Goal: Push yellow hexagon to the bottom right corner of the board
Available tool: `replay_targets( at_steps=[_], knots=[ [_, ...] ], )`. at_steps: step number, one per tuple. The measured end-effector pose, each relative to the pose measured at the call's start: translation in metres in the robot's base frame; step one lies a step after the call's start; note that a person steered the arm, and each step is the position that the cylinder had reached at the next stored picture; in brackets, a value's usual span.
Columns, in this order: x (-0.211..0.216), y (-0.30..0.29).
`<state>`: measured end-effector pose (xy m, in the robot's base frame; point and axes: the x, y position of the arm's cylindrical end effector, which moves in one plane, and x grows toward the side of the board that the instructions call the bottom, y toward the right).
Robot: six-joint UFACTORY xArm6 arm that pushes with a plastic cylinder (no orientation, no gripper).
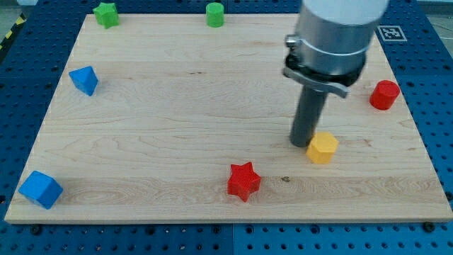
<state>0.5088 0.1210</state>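
The robot's straight dark rod stands upright, its tip [305,144] touching the upper-left side of the small yellow hexagon block [323,147] (it has no jaws, so it grasps nothing). The hexagon sits on the pale wooden board [177,127], right of centre, toward the bottom right corner. A red star-shaped block [244,181] lies near the bottom edge.

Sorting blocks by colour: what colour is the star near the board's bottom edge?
Red; the star shows clearly in the camera view.

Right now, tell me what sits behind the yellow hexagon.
My tip stands right behind the yellow hexagon, at its upper-left edge, seemingly touching. The rod covers the wooden board directly beyond it.
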Motion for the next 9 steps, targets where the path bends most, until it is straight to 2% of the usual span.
replay_targets(
  at_steps=[2, 4, 6, 7, 9],
  knots=[
    [0.027, 0.011],
    [0.057, 0.061],
    [0.057, 0.112],
    [0.057, 0.112],
    [0.029, 0.101]
  ],
)
